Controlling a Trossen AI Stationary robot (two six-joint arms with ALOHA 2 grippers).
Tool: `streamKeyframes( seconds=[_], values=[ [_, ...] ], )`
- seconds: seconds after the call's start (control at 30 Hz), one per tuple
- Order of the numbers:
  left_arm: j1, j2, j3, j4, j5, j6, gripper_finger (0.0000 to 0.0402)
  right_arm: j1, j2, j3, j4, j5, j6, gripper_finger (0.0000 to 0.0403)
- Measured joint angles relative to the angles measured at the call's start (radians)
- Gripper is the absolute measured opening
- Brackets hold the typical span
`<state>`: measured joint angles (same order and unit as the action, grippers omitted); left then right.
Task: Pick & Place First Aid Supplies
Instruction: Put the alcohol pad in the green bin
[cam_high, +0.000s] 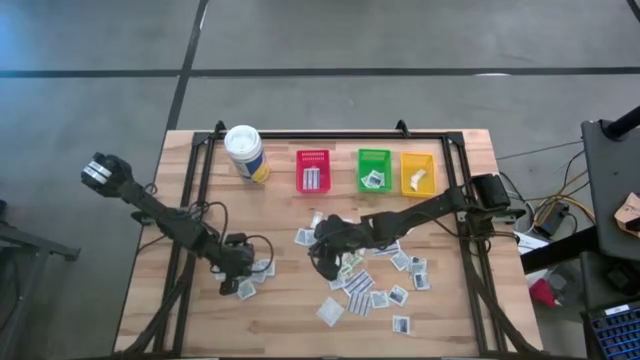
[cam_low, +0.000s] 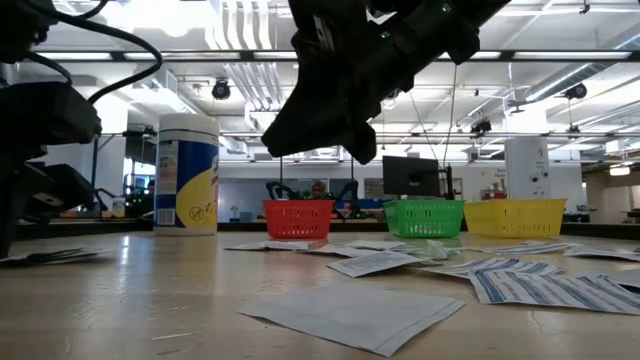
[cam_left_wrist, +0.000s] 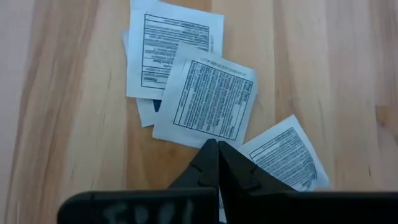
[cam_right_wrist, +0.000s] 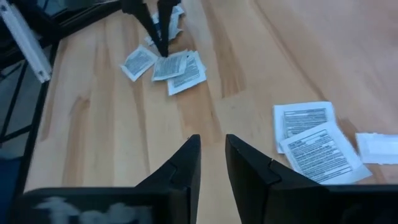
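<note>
Your left claw (cam_left_wrist: 217, 155) is pinched closed, tips down at a small overlapping cluster of packets (cam_left_wrist: 208, 96) on the counter (cam_high: 200, 310); the nearest packet lies just at its 12 o'clock, touching or nearly so. Your right claw (cam_right_wrist: 211, 155) hangs above bare wood near the counter's middle, fingers slightly parted and empty. From it, two packets (cam_right_wrist: 314, 140) lie at about 2 o'clock, and the left claw's cluster (cam_right_wrist: 165, 65) sits at 11 o'clock, well apart.
</note>
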<state>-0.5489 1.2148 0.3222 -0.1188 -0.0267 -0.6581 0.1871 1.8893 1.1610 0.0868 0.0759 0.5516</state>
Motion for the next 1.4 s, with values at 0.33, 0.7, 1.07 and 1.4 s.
streamKeyframes(
  seconds=[0.33, 0.7, 1.07, 1.4],
  values=[
    [0.022, 0.114, 0.0, 0.152, -0.062, -0.028, 0.0, -0.006, 0.0, 0.0, 0.0, 0.038, 0.074, 0.0069],
    [0.066, 0.197, 0.0, 0.26, -0.148, -0.162, 0.0, -0.011, 0.0, -0.001, 0.0, 0.041, 0.081, 0.008],
    [0.098, 0.256, -0.002, 0.342, -0.308, -0.348, 0.0, -0.019, 0.0, -0.001, 0.0, 0.067, 0.163, 0.0075],
    [0.098, 0.289, -0.001, 0.389, -0.374, -0.375, 0.0, -0.028, 0.091, 0.038, 0.007, 0.107, 0.284, 0.0109]
  ],
)
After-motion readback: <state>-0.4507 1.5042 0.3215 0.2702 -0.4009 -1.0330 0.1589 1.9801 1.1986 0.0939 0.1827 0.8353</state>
